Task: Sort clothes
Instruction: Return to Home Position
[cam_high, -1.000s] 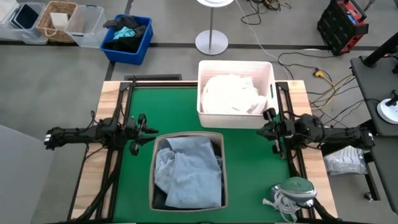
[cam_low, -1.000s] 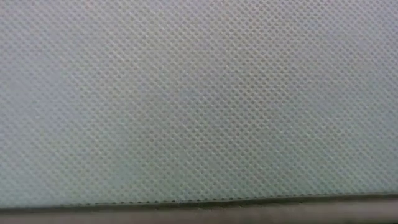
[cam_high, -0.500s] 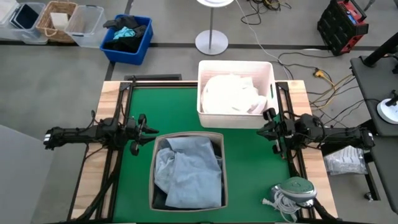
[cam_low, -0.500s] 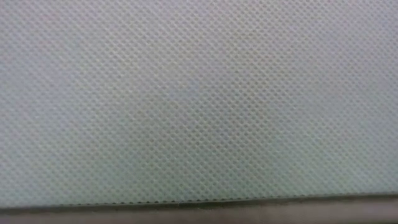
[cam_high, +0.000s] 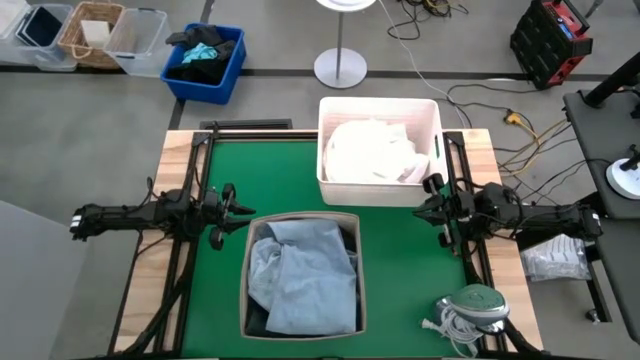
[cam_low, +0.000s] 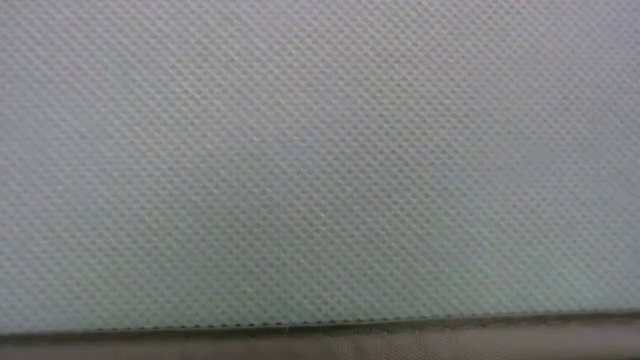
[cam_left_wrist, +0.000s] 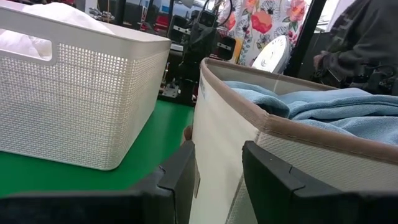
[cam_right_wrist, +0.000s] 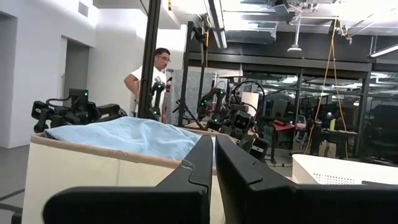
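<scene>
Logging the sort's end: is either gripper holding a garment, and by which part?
Nothing is held. The left gripper has its jaws apart and empty; the right gripper has them shut on nothing.

- Green mat (cam_high: 270, 170) laid over a wooden table (cam_high: 480, 150).
- White latticed basket (cam_high: 378, 192) at the far side; tan-rimmed gray fabric organizer (cam_high: 300, 217) near it, with a gap between.
- On the floor beyond: blue bin (cam_high: 203, 90) (dark and teal fabrics inside), wicker basket (cam_high: 88, 55), clear tub (cam_high: 137, 38), round lamp base (cam_high: 340, 68), red toolbox (cam_high: 550, 42).
- Person (cam_right_wrist: 149, 74) standing in the room behind.
</scene>
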